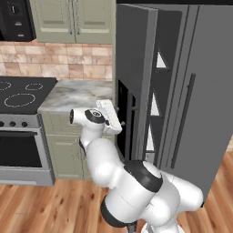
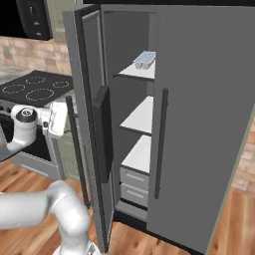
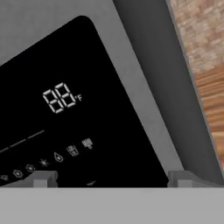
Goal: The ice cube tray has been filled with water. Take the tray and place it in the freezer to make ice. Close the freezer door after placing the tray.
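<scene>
Right base view: the tray (image 2: 145, 60), its water (image 2: 147, 58) pale blue in the cells, is seen resting on the top shelf (image 2: 137, 72) of the freezer (image 2: 134, 124). The freezer door (image 2: 89, 124) stands open, its dark handle (image 2: 77, 154) at the outer side. The hand view is held close against the door's black dispenser panel (image 3: 65, 118), with the fingers (image 3: 109, 179) spread wide and nothing grasped between them.
</scene>
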Controlling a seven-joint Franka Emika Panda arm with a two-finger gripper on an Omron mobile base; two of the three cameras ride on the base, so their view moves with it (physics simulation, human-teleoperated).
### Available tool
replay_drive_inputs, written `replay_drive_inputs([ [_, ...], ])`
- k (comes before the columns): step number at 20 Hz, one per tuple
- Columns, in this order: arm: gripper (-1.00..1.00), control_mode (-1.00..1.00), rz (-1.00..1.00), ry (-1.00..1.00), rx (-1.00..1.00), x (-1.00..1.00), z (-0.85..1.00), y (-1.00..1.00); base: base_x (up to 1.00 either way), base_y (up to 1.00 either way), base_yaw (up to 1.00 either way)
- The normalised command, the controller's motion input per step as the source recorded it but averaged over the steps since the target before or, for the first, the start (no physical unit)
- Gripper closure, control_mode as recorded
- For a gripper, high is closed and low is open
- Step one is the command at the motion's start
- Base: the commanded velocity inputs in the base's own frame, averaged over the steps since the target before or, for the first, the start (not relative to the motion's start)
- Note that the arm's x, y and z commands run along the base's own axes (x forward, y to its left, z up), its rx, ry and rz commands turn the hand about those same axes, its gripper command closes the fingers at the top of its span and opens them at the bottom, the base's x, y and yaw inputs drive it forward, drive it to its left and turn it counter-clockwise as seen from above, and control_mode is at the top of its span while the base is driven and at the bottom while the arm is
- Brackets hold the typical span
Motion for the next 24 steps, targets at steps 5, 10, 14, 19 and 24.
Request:
replay_drive_inputs([
  [5, -1.0, -1.0, -0.21, 0.01, 0.0, 0.0, -0.03, -1.0, 0.0, 0.0, 0.0],
  [10, -1.0, -1.0, -0.14, 0.0, 0.0, 0.01, 0.0, -1.0, 0.0, 0.0, 0.0],
  [14, -1.0, -1.0, -0.05, 0.0, 0.0, 0.12, 0.0, -1.0, 0.0, 0.0, 0.0],
  [19, -1.0, -1.0, 0.02, -0.03, 0.01, 0.36, -0.02, -1.0, 0.0, 0.0, 0.0],
  [24, -1.0, -1.0, 0.23, -0.1, 0.11, 0.51, -0.12, -1.0, 0.0, 0.0, 0.0],
])
